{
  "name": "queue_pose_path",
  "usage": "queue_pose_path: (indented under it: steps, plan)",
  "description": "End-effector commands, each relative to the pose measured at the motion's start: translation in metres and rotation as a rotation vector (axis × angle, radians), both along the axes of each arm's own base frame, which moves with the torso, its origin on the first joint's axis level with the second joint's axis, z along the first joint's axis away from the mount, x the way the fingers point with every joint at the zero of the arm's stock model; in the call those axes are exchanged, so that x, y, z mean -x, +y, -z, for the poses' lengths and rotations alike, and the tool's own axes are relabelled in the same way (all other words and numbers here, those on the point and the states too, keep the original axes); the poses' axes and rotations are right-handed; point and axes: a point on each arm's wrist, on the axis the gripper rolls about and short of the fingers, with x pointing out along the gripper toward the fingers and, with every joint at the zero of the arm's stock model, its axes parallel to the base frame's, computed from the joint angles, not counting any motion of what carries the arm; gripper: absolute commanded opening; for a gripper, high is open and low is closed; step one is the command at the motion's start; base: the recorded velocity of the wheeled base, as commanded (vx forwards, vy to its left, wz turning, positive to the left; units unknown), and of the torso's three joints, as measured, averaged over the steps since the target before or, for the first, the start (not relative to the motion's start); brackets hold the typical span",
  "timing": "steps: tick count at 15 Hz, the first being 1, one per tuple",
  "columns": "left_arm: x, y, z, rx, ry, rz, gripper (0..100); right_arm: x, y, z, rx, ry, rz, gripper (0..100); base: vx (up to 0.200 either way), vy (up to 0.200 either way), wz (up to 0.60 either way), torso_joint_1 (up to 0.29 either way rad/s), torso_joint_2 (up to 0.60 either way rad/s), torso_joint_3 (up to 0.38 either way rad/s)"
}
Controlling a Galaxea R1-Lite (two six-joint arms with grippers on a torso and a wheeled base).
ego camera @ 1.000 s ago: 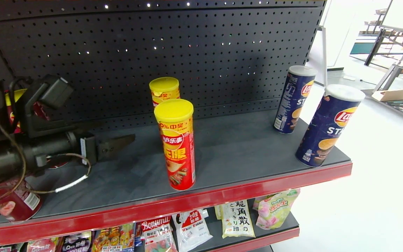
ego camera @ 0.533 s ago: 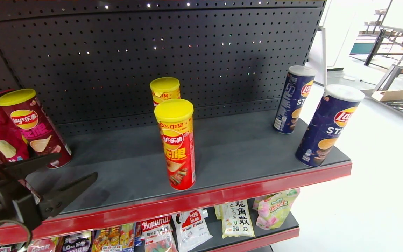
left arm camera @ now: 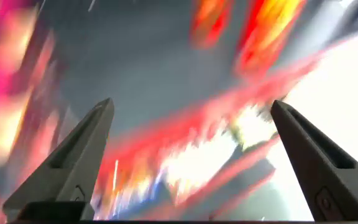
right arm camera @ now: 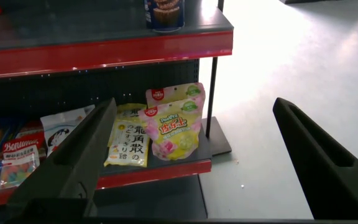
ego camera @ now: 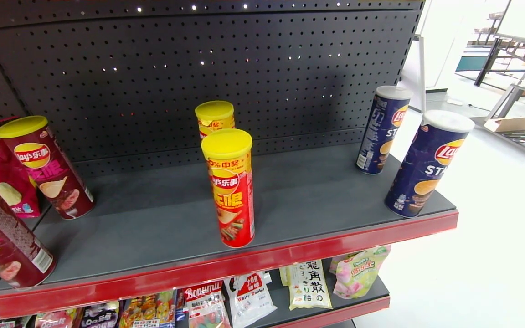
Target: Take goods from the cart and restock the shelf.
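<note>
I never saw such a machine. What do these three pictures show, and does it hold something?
A two-armed robot is restocking a shop shelf. The wide picture comes from its head camera, above that shelf. On it stand two bright red cans in the middle, two blue cans at the right and two dark red cans at the left. The other pictures come from wrist cameras; the dark wedges are fingers. The left gripper and the right gripper are both open and hold nothing. Snack bags lie on a lower shelf.
</note>
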Motion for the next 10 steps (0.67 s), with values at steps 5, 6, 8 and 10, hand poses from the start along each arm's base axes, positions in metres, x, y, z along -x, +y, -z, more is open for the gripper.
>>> queue_pose_path:
  steps: [5,6,8,10]
  plan:
    - [0.042,0.004,0.031,-0.063,-0.016,-0.508,100,0.0,0.0,0.0,0.003,-0.001,-0.002,100,0.0,0.0,0.0,0.0,0.0,0.0]
    - [0.043,0.002,0.034,-0.066,0.004,-0.558,100,0.0,0.0,0.0,0.005,-0.001,-0.004,100,0.0,0.0,0.0,0.0,0.0,0.0]
    - [0.045,0.0,0.041,-0.063,0.003,-0.566,100,0.0,0.0,0.0,0.005,-0.001,-0.002,100,0.0,0.0,0.0,0.0,0.0,0.0]
    - [0.041,-0.003,0.038,-0.024,-0.06,-0.391,100,0.0,0.0,0.0,0.005,-0.001,-0.002,100,0.0,0.0,0.0,0.0,0.0,0.0]
